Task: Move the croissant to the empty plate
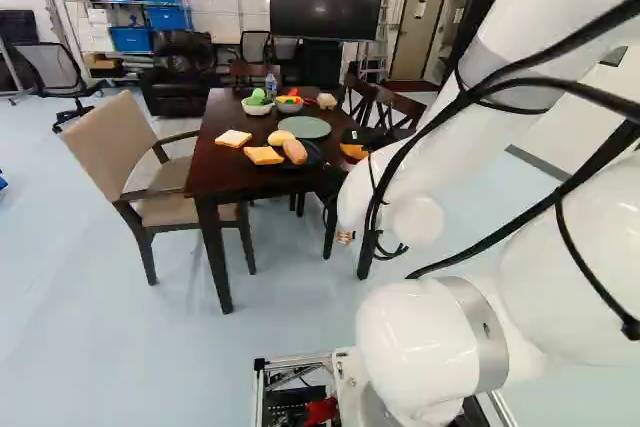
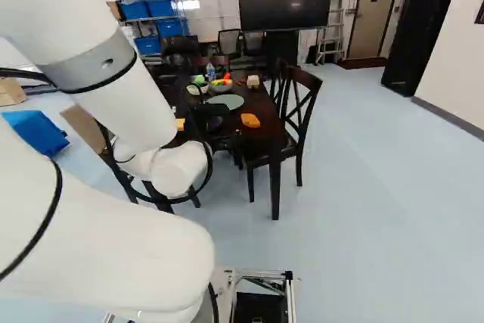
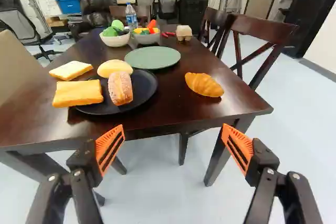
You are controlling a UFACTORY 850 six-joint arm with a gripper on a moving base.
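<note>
Mostly hidden behind the arm, my gripper (image 1: 345, 237) shows only a small orange part in the left base view. In the wrist view the gripper (image 3: 174, 148) stands open, nothing between its fingers. The golden croissant (image 3: 205, 85) lies on the dark table, ahead of the fingers, near the table's corner; it also shows as an orange croissant (image 2: 250, 120) in the right base view. Beyond and beside it is the empty green plate (image 3: 153, 57). A black plate (image 3: 144, 94) nearer the table's front edge carries a sprinkled roll (image 3: 120, 88) and a round bun (image 3: 114, 67).
Two bread slices (image 3: 79, 93) lie by the black plate, one partly over its rim. At the table's far side stand two bowls (image 3: 147, 38), a bottle (image 3: 131, 16) and a small carton (image 3: 184, 32). Wooden chairs (image 2: 302, 104) and an armchair (image 1: 165, 172) flank the table (image 3: 173, 111).
</note>
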